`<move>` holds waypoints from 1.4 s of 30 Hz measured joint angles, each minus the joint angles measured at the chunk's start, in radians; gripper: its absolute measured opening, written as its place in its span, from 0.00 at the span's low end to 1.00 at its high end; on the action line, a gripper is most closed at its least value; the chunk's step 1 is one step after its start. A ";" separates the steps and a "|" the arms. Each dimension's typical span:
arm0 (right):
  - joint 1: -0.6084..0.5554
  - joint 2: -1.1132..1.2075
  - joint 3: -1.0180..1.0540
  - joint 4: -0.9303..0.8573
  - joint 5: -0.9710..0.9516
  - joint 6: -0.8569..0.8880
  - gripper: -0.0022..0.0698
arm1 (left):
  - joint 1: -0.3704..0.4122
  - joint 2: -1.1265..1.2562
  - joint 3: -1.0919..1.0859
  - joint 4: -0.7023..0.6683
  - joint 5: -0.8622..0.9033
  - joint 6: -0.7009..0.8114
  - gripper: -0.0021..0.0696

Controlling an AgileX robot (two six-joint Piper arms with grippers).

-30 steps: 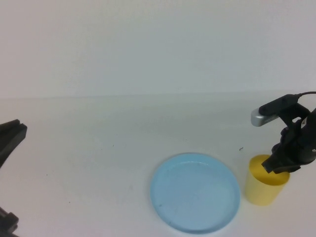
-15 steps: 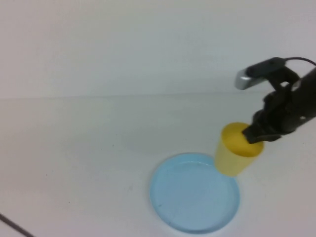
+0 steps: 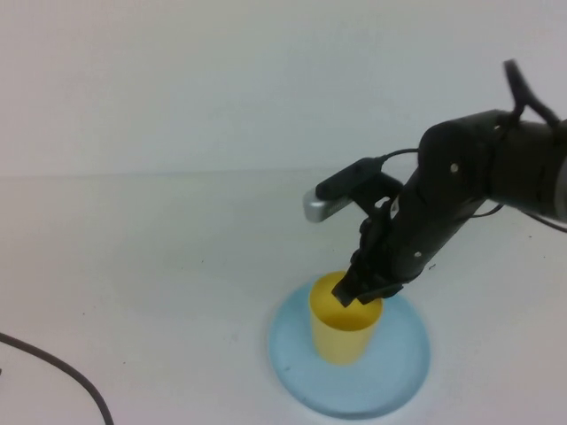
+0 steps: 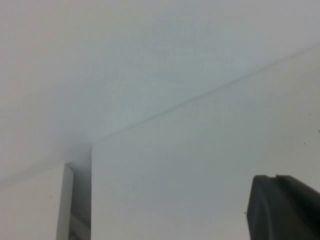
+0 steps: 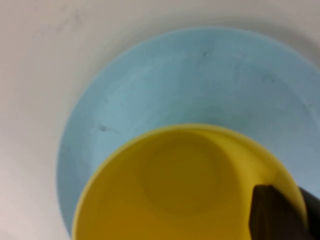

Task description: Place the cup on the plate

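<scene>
The small yellow cup [image 3: 342,335] stands upright over the middle of the round light blue plate [image 3: 403,354]. I cannot tell whether its base touches the plate. My right gripper [image 3: 359,290] is shut on the cup's rim, one finger inside and one outside. In the right wrist view the cup [image 5: 175,185] fills the foreground with the plate [image 5: 165,80] beneath it and a dark finger [image 5: 277,212] on the rim. My left gripper [image 4: 286,210] shows only in the left wrist view as a dark shape over the white table, far from the cup.
The white table [image 3: 159,266] meets a white wall at the back. A thin dark cable [image 3: 62,367] lies across the near left corner. A table edge and gap [image 4: 75,200] show in the left wrist view.
My right gripper has lifted the cup from the table right of the plate and carried it left and down over the plate's middle. The left arm has left the high view.
</scene>
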 joint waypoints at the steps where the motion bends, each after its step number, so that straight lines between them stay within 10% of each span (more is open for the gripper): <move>1: 0.003 0.011 -0.002 -0.015 0.000 0.009 0.07 | 0.000 0.000 0.000 0.000 0.000 0.000 0.03; 11: 0.012 0.066 -0.019 -0.073 0.015 0.066 0.09 | 0.000 0.000 0.000 0.018 -0.013 0.000 0.03; 19: 0.014 0.072 -0.030 -0.060 0.062 0.097 0.60 | 0.000 0.000 0.000 0.018 -0.027 0.000 0.03; 24: 0.016 0.027 -0.062 -0.062 0.085 0.161 0.68 | 0.000 0.000 0.000 0.018 -0.031 -0.006 0.03; 29: 0.016 -0.098 -0.066 -0.110 0.080 0.268 0.58 | 0.000 0.000 0.000 0.008 -0.032 -0.148 0.03; 36: 0.018 -0.297 -0.025 -0.335 0.131 0.410 0.11 | 0.000 0.000 0.000 0.006 -0.037 -0.325 0.03; 42: 0.027 -0.507 0.101 -0.391 0.115 0.420 0.04 | 0.000 0.000 0.000 0.015 -0.010 -0.312 0.03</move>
